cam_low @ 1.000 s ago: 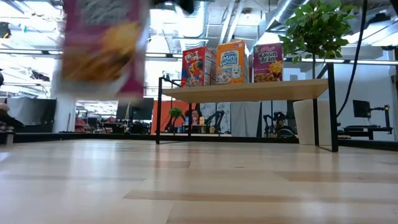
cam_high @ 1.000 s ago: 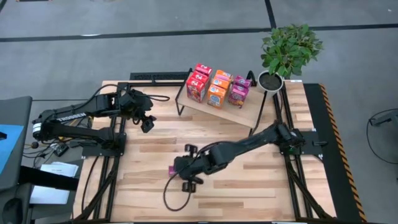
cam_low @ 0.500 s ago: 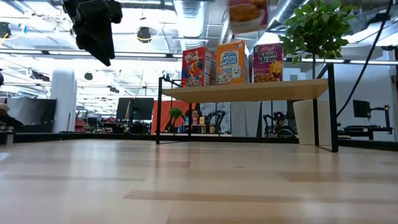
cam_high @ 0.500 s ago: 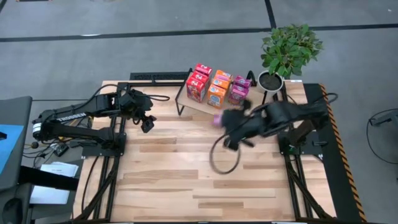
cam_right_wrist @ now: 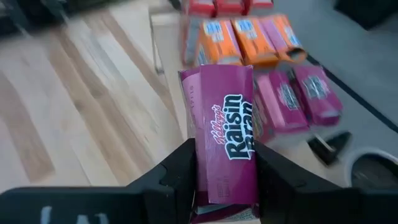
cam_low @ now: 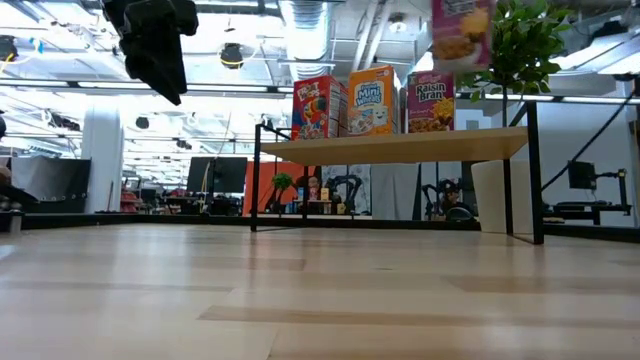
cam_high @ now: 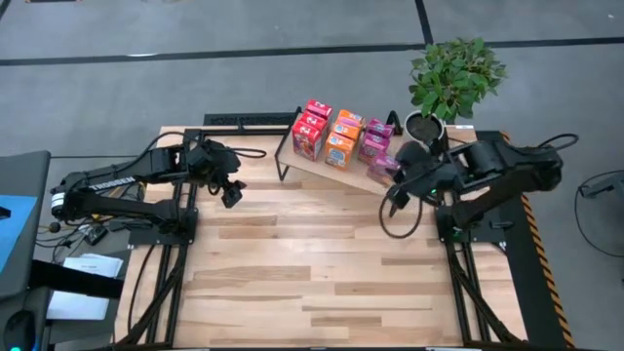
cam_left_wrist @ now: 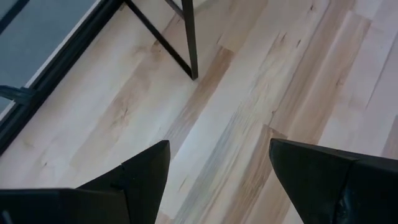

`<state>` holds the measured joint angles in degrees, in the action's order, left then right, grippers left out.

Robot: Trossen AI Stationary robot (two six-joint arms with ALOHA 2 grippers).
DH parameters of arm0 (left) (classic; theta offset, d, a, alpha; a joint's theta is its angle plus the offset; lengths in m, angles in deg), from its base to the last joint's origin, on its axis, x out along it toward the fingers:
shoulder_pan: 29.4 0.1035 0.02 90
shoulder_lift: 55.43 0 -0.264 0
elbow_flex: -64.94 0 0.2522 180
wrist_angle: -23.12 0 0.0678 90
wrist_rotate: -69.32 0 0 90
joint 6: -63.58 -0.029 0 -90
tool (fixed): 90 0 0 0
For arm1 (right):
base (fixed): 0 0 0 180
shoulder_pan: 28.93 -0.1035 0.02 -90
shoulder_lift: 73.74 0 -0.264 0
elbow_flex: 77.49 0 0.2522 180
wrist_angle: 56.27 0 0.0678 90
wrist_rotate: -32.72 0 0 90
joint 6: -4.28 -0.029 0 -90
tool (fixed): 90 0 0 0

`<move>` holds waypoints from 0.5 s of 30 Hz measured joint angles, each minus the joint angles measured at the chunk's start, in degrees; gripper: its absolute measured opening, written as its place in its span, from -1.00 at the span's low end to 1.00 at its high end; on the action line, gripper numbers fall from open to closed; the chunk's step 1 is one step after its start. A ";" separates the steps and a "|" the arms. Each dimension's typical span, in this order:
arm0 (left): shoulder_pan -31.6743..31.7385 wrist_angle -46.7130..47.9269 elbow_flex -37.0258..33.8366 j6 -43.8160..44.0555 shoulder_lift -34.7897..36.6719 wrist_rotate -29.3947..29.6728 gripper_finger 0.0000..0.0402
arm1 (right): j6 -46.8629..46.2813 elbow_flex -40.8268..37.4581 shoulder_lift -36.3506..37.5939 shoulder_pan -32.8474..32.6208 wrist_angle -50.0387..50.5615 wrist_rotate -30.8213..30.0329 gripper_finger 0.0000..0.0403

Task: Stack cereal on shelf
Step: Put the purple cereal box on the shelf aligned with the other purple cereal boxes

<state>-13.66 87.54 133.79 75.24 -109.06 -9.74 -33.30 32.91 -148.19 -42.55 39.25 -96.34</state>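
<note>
My right gripper (cam_high: pixel 392 174) is shut on a magenta-purple Raisin Bran box (cam_right_wrist: pixel 226 140) and hovers over the right end of the shelf (cam_high: pixel 356 178). In the low view that box (cam_low: pixel 462 30) floats above the shelf board (cam_low: pixel 400 148). On the board stand rows of red (cam_high: pixel 310 135), orange (cam_high: pixel 341 141) and magenta boxes (cam_high: pixel 373 144), resting on their bottom ends. My left gripper (cam_high: pixel 231 192) is open and waits above the table's left part, touching nothing. My right gripper pinches the magenta box between its two fingers (cam_right_wrist: pixel 177 171), on two opposite faces at the end nearest the wrist (cam_right_wrist: pixel 221 190). The box runs along the fingers and sticks out beyond them, a narrow printed side facing the wrist camera. It is lifted clear above the shelf.
A potted plant (cam_high: pixel 454 76) in a white pot (cam_high: pixel 425 127) stands just beyond the shelf's right end, close to my right arm. A black shelf leg (cam_left_wrist: pixel 189 50) shows ahead of my left gripper (cam_left_wrist: pixel 217 149). Bare wooden tabletop (cam_high: pixel 292 263) fills the near half.
My right gripper has carried the magenta box from low over the table's near middle, up and toward the far right, to above the shelf's right end. The box has stayed in its fingers throughout.
</note>
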 joint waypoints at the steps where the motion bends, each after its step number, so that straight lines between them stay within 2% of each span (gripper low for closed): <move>1: 0.02 -0.45 0.00 0.02 0.00 0.00 0.32 | 0.90 -2.41 1.76 0.26 -3.63 -0.04 -0.24; 5: 0.00 -2.89 0.00 0.01 0.00 -0.01 0.32 | 6.09 -10.25 6.88 1.78 -13.16 0.30 -0.27; 9: 0.00 -4.16 0.00 1.68 0.00 -0.02 0.32 | 10.35 -15.23 9.19 5.00 -17.43 2.33 -0.26; 15: 0.00 -4.22 0.00 1.64 0.00 0.01 0.32 | 18.18 -19.27 9.20 12.92 -23.06 9.19 -0.20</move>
<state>-13.66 83.32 133.79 76.88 -109.06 -9.74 -15.12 13.64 -138.99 -29.64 16.19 -87.15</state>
